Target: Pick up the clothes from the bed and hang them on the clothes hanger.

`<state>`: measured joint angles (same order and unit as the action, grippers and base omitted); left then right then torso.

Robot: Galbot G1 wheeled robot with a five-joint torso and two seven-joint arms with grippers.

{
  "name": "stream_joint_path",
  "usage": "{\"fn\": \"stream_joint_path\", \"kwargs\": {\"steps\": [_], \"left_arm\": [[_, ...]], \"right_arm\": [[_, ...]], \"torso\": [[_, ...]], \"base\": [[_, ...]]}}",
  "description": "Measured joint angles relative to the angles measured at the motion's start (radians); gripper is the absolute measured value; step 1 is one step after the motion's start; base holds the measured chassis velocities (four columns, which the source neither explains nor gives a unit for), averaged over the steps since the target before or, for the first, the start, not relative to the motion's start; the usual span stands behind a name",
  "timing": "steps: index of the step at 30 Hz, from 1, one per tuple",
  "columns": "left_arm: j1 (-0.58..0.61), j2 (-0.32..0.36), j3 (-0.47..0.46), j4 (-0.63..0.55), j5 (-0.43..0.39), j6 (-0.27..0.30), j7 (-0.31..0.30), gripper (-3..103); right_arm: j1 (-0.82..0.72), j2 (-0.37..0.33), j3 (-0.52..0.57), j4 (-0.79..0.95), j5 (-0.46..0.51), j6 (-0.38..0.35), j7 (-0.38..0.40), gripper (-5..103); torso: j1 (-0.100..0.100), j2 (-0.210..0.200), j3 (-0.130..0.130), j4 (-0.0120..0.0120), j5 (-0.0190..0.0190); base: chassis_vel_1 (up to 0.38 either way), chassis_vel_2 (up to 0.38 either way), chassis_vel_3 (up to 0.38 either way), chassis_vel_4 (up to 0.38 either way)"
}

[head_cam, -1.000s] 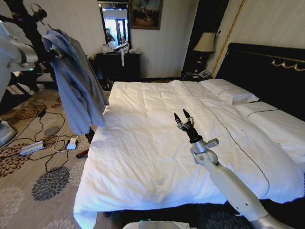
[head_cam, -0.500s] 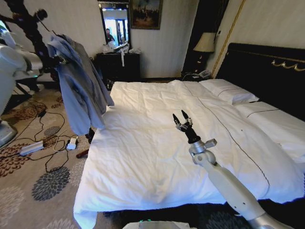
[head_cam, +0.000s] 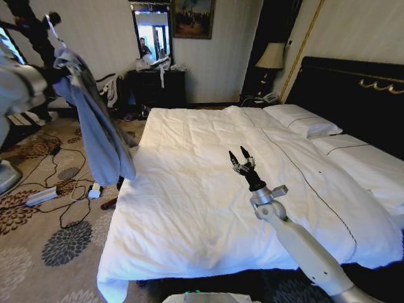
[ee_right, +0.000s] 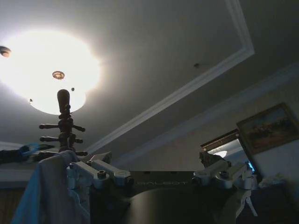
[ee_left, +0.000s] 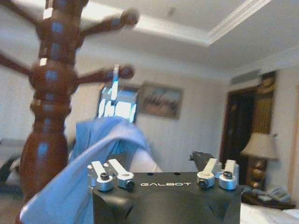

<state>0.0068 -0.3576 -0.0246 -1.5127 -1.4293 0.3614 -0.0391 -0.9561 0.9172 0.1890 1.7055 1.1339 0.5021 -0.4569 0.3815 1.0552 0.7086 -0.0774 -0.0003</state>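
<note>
Left gripper (head_cam: 50,74) is letting go of the clothes (head_cam: 95,129) up by the coat stand (ee_left: 49,107) — right gripper (head_cam: 242,159) hovers slightly open, empty, over the bed (head_cam: 208,189).

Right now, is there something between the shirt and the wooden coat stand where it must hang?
Nothing visible stands between them. The left claw is letting go of the shirt right beside the coat stand. The right claw waits open above the bed.
</note>
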Motion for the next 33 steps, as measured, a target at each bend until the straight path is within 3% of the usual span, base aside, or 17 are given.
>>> {"fn": "stream_joint_path", "kwargs": {"steps": [3, 5, 6, 8, 10, 11, 12, 14, 16, 18, 20, 26, 27, 29, 30, 31, 33], "left_arm": [[0.192, 0.094, -0.098, -0.095, 0.014, -0.111, 0.069, 98], [0.197, 0.096, -0.102, -0.098, 0.015, -0.113, 0.069, 98], [0.256, 0.116, -0.137, -0.139, 0.031, -0.138, 0.068, 100], [0.314, 0.123, -0.147, -0.229, 0.063, -0.164, -0.014, 100], [0.335, 0.107, -0.136, -0.297, 0.080, -0.163, -0.121, 100], [0.335, 0.107, -0.136, -0.297, 0.080, -0.163, -0.121, 100], [0.353, 0.080, -0.122, -0.361, 0.096, -0.155, -0.207, 100], [0.422, 0.040, -0.120, -0.454, 0.126, -0.146, -0.304, 100], [0.462, 0.025, -0.125, -0.482, 0.155, -0.146, -0.339, 100], [0.615, -0.036, -0.163, -0.536, 0.295, -0.191, -0.369, 100], [0.731, -0.075, -0.225, -0.554, 0.386, -0.230, -0.353, 100], [1.022, -0.163, -0.372, -0.615, 0.531, -0.271, -0.342, 100], [1.178, -0.233, -0.434, -0.651, 0.622, -0.294, -0.341, 100], [1.329, -0.328, -0.470, -0.685, 0.722, -0.337, -0.337, 100], [1.446, -0.458, -0.485, -0.710, 0.855, -0.367, -0.319, 100], [1.446, -0.458, -0.485, -0.710, 0.855, -0.367, -0.319, 100], [1.515, -0.591, -0.482, -0.723, 0.996, -0.410, -0.288, 100]], "right_arm": [[-0.018, 0.004, 0.006, 0.031, -0.020, 0.003, 0.103, 100], [-0.019, 0.004, 0.007, 0.035, -0.022, 0.003, 0.114, 100], [-0.027, 0.005, 0.010, 0.057, -0.038, 0.003, 0.188, 100], [-0.056, 0.008, 0.034, 0.110, -0.084, -0.011, 0.339, 100], [-0.093, 0.008, 0.069, 0.149, -0.118, -0.030, 0.424, 100], [-0.093, 0.008, 0.069, 0.149, -0.118, -0.030, 0.424, 100], [-0.137, 0.008, 0.108, 0.181, -0.153, -0.054, 0.495, 100], [-0.204, 0.011, 0.169, 0.227, -0.208, -0.088, 0.574, 100], [-0.233, 0.013, 0.190, 0.245, -0.238, -0.104, 0.609, 100], [-0.341, 0.025, 0.267, 0.304, -0.401, -0.171, 0.730, 100], [-0.407, 0.038, 0.328, 0.331, -0.502, -0.198, 0.766, 100], [-0.511, 0.071, 0.419, 0.375, -0.595, -0.215, 0.802, 100], [-0.574, 0.099, 0.449, 0.413, -0.607, -0.204, 0.802, 100], [-0.637, 0.144, 0.468, 0.440, -0.617, -0.169, 0.781, 100], [-0.708, 0.224, 0.481, 0.455, -0.676, -0.111, 0.780, 100], [-0.708, 0.224, 0.481, 0.455, -0.676, -0.111, 0.780, 100], [-0.767, 0.298, 0.491, 0.457, -0.766, -0.071, 0.778, 100]], "torso": [[0.000, 0.000, 0.000, -0.0006, 0.0000], [0.000, 0.000, 0.000, -0.0006, 0.0001], [0.000, 0.000, 0.000, 0.0000, 0.0004], [0.000, 0.000, 0.000, 0.0000, 0.0003], [0.000, 0.000, 0.000, -0.0005, 0.0003], [0.000, 0.000, 0.000, -0.0005, 0.0003], [0.000, 0.000, 0.000, -0.0010, 0.0004], [0.000, 0.000, 0.000, -0.0019, 0.0007], [0.000, 0.000, 0.000, -0.0018, 0.0008], [0.000, 0.000, 0.000, -0.0001, 0.0008], [0.000, 0.000, 0.000, -0.0009, -0.0004], [0.000, 0.000, 0.000, -0.0005, 0.0006], [0.000, 0.000, 0.000, -0.0001, 0.0000], [0.000, 0.000, 0.000, 0.0000, -0.0001], [0.000, 0.000, 0.000, 0.0000, 0.0004], [0.000, 0.000, 0.000, 0.0000, 0.0004], [0.000, 0.000, 0.000, -0.0008, 0.0006]], "base": [[0.000, 0.000, 0.000, 0.000], [0.000, 0.000, 0.000, 0.000], [0.000, 0.000, 0.000, 0.000], [0.000, 0.000, 0.000, 0.000], [0.000, 0.000, 0.000, 0.000], [0.000, 0.000, 0.000, 0.000], [0.000, 0.000, 0.000, 0.000], [0.000, 0.000, 0.000, 0.000], [0.000, 0.000, 0.000, 0.000], [0.000, 0.000, 0.000, 0.000], [0.000, 0.000, 0.000, 0.000], [0.000, 0.000, 0.000, 0.000], [0.000, 0.000, 0.000, 0.000], [0.000, 0.000, 0.000, 0.000], [0.000, 0.000, 0.000, 0.000], [0.000, 0.000, 0.000, 0.000], [0.000, 0.000, 0.000, 0.000]]}}
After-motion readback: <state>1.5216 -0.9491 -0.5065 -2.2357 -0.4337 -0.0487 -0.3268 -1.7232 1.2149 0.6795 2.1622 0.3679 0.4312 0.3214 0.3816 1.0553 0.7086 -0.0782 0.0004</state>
